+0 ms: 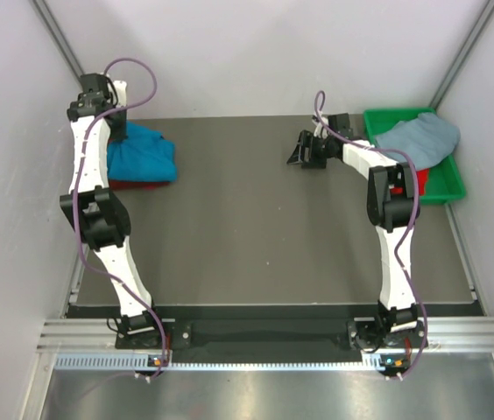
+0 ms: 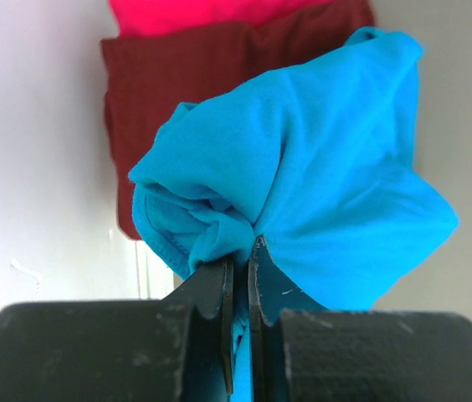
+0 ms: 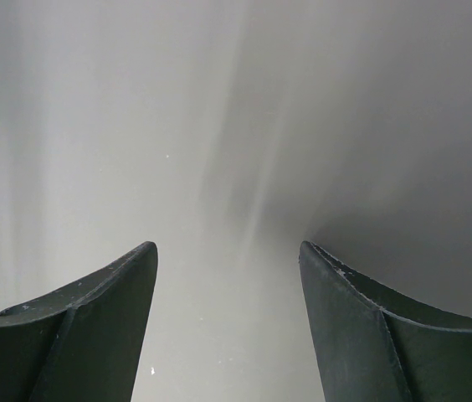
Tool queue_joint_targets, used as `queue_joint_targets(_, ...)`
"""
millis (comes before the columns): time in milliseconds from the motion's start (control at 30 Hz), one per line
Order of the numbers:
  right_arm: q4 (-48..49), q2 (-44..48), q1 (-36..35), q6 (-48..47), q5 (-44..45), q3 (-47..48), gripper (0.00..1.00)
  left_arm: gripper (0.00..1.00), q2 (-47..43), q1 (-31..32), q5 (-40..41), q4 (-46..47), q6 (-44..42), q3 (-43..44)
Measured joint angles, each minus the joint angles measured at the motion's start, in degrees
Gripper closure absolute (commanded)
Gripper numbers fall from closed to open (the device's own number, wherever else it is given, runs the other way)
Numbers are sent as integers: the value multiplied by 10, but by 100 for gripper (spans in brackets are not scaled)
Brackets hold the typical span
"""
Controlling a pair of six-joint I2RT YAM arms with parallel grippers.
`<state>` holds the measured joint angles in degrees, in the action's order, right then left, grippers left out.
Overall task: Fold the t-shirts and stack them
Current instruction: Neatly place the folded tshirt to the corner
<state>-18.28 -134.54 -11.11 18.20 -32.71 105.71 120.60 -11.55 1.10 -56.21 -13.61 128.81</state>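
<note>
Clamped a bunched fold of the turquoise shirt [image 2: 303, 167] in the left hand [image 2: 240, 261], with both fingers pressed together on the cloth. Hung crumpled, in the left wrist view, in front of a folded maroon shirt [image 2: 161, 75] and a red shirt [image 2: 202, 12]. Viewed from above at the far left corner of the desk [image 1: 247, 227], heaped over that stack, with a red edge showing beneath. Spread the fingers of the right hand [image 3: 228, 251] wide apart, with nothing between them, over bare desk toward the far right, near the green bin [image 1: 447, 182]. Found a pale grey-blue shirt [image 1: 418, 136] draped over the far end of the bin, a small patch of red showing under it beside the right arm.
</note>
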Motion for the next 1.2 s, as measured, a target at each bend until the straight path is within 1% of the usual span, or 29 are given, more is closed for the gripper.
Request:
queue_joint_targets(233,3,3,0,0,-1,-7,31,100,3,0,68,7,-23,-19)
queue_joint_targets(367,4,3,0,0,-2,-9,31,100,21,0,112,30,-37,-20)
queue_joint_targets(633,10,5,0,0,-4,-14,31,100,107,0,181,76,-68,-19)
queue_joint_targets(833,11,13,0,-1,-3,-22,31,100,168,0,226,102,-84,10)
queue_joint_targets(1000,11,17,-1,-2,1,-22,31,100,193,0,251,113,-89,35)
queue_joint_targets(1200,11,22,-7,-8,6,-22,31,100,196,0,253,133,-88,66)
